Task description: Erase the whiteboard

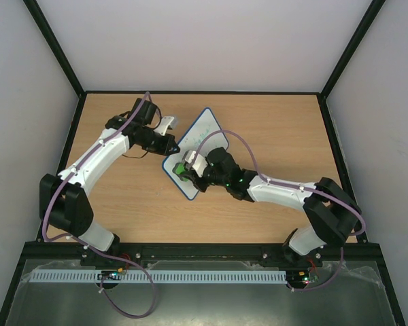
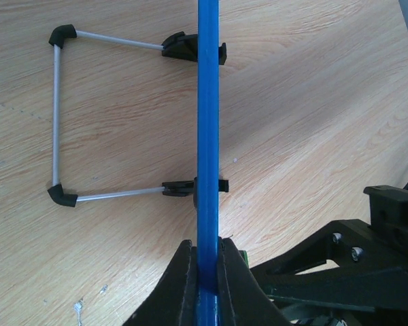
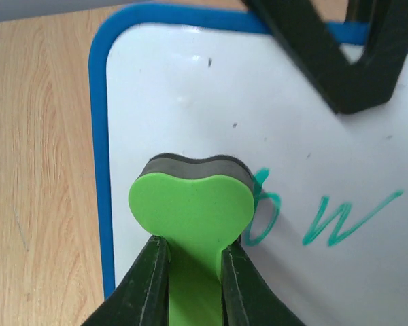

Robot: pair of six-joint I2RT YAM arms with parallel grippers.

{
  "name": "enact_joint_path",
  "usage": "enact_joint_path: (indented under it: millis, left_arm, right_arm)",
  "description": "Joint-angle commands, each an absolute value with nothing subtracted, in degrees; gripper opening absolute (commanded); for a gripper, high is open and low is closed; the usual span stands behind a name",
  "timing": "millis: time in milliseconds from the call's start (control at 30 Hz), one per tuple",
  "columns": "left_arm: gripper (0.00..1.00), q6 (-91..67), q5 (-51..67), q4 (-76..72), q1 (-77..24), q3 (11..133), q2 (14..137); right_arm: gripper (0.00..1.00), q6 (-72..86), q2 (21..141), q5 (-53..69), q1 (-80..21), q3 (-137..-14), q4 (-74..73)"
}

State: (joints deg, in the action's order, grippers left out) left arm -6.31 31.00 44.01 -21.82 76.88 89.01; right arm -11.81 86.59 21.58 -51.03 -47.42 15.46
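Whiteboard, green writing beside eraser, right-wrist view

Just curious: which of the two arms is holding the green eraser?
The right arm: its fingers pinch the green eraser; the left fingers grip the whiteboard's blue frame.

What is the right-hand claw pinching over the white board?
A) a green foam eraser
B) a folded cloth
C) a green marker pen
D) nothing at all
A: in the right wrist view, the right gripper is shut on a green foam eraser, held over the whiteboard.
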Motion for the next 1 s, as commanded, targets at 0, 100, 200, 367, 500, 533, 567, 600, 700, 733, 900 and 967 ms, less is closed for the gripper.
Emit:
enact_joint_path:
  millis: [0, 100, 200, 367, 500, 533, 567, 600, 700, 733, 900, 967]
  left_arm:
    - [0.03, -9.84, 34.88, 47.42, -23.20, 76.85, 90.45]
    - [0.03, -9.84, 34.96, 47.46, -23.20, 76.60, 90.36]
    - [0.03, -9.84, 34.98, 47.46, -23.20, 76.48, 90.48]
    - [0.03, -9.82, 35.07, 47.48, -22.95, 76.48, 90.72]
    - [0.03, -9.60, 35.21, 47.64, -22.79, 76.92, 90.79]
    - [0.03, -9.66, 35.26, 47.64, -22.81, 77.05, 90.85]
    - [0.03, -9.66, 35.39, 47.67, -22.69, 77.19, 90.85]
    - [0.03, -9.57, 35.56, 47.62, -22.72, 77.28, 90.94]
    - [0.03, -9.58, 35.70, 47.72, -22.68, 77.61, 91.29]
    - [0.03, -9.53, 35.70, 47.75, -22.68, 77.66, 91.38]
    - [0.03, -9.57, 35.68, 47.60, -22.68, 77.26, 91.25]
    - [0.03, -9.54, 35.76, 47.51, -22.68, 76.96, 91.27]
  right_arm:
    - [0.02, -13.81, 90.14, 19.80, -51.35, -44.95, 10.51]
    - [0.02, -13.24, 88.72, 19.37, -51.34, -48.64, 9.97]
    - [0.02, -11.73, 88.50, 18.65, -51.40, -56.59, 7.65]
    - [0.02, -11.63, 88.34, 16.86, -51.36, -61.93, 7.46]
    - [0.02, -13.88, 88.43, 16.57, -51.31, -51.73, 10.70]
    - [0.02, -14.29, 88.54, 16.67, -51.28, -49.06, 11.32]
    - [0.02, -14.60, 88.77, 16.72, -51.25, -46.75, 11.68]
    - [0.02, -14.81, 89.03, 16.75, -51.32, -44.71, 11.92]
    - [0.02, -15.48, 89.79, 17.83, -51.22, -43.50, 10.67]
    - [0.02, -15.55, 89.79, 17.72, -51.17, -44.59, 9.77]
    - [0.02, -13.49, 87.12, 17.31, -50.66, -56.37, 5.70]
    - [0.02, -12.72, 86.71, 17.21, -50.66, -60.02, 5.76]
